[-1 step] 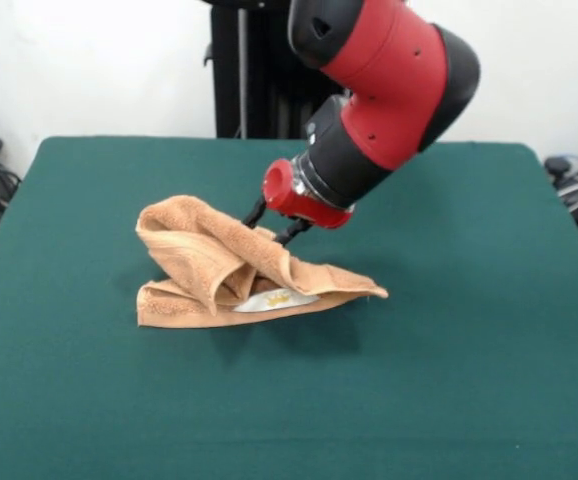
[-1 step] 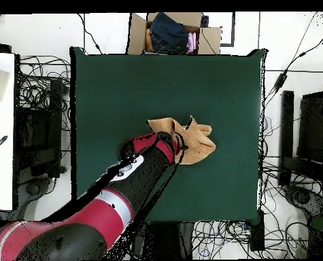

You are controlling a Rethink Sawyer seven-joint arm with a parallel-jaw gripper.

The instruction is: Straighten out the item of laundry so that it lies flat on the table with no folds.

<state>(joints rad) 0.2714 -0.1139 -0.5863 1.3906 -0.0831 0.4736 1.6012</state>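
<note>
A: In the front view, how does the arm stand?

B: The red and black arm (image 1: 384,85) comes down from the upper right of the frame and leans toward the lower left. Its red end cap points at the towel (image 1: 239,265), and the gripper (image 1: 272,222) reaches the cloth at its upper back edge. Two dark fingers (image 1: 255,212) show below the cap, with their tips behind the fabric, so I cannot tell if the jaws are open or closed.

A: And the towel?

B: It lies a little left of the middle of the green bench (image 1: 469,350). It is crumpled, with a raised hump at the left and a flat corner that points to the right. Its long axis goes roughly left to right in the frame. A small white label (image 1: 274,298) shows under the front fold.

A: What does the overhead view add?

B: Here the arm (image 2: 89,217) enters from the lower left and goes up to the right. The gripper (image 2: 179,144) meets the towel (image 2: 194,139) at its left side. The towel sits near the middle of the bench (image 2: 123,88), bunched, a little wider than it is tall. Behind the bench's top edge stands a cardboard box (image 2: 138,34) with dark clothes.
</note>
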